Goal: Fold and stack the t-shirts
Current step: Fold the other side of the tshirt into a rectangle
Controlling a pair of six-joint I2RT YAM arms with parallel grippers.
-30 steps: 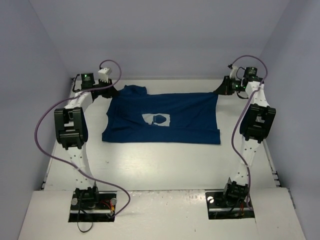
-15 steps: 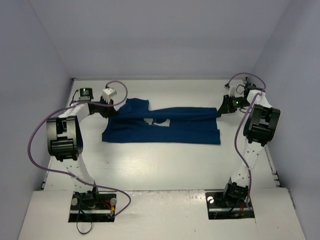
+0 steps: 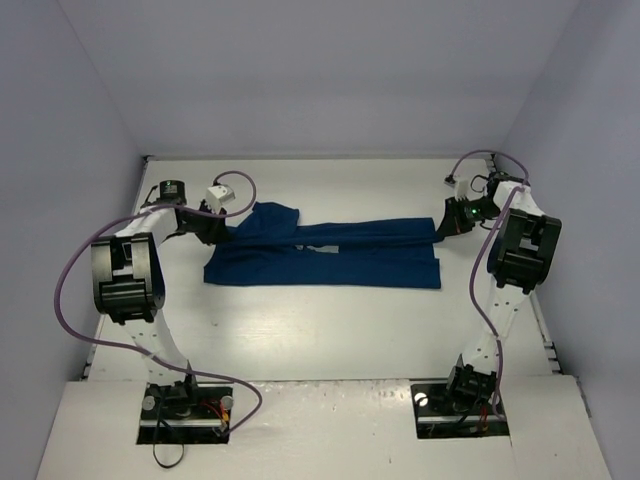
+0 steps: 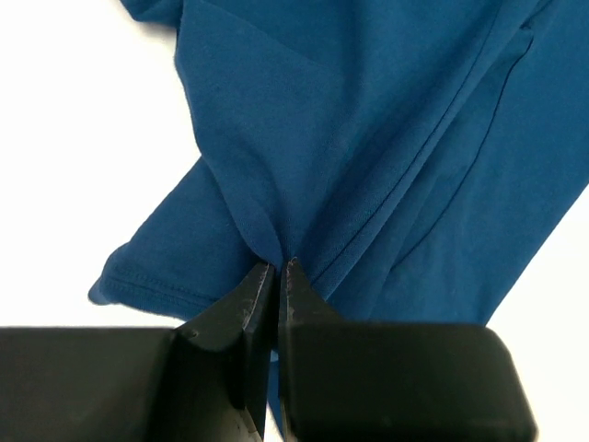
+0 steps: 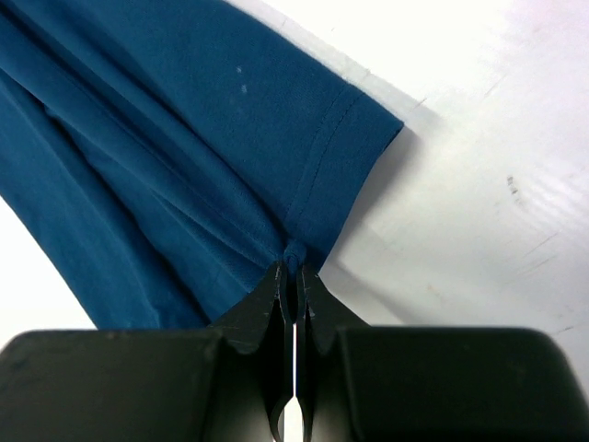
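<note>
One navy blue t-shirt lies across the middle of the white table, its far half lifted and drawn toward the near edge so its plain blue side shows and only a strip of the pale print is visible. My left gripper is shut on the t-shirt at its left far edge, beside the sleeve. On the other side my right gripper is shut on a pinch of the hem of the t-shirt at its right far corner. The cloth hangs stretched between both grippers in a long fold.
Pale lilac walls close the table in on three sides. White table top shows in front of the shirt and behind it. Both arm bases sit at the near edge, with purple cables looping by the arms.
Both grippers have carried the shirt's far edge toward the near side. The flat shirt with its pale print showing is now folded over, and the print is partly covered.
</note>
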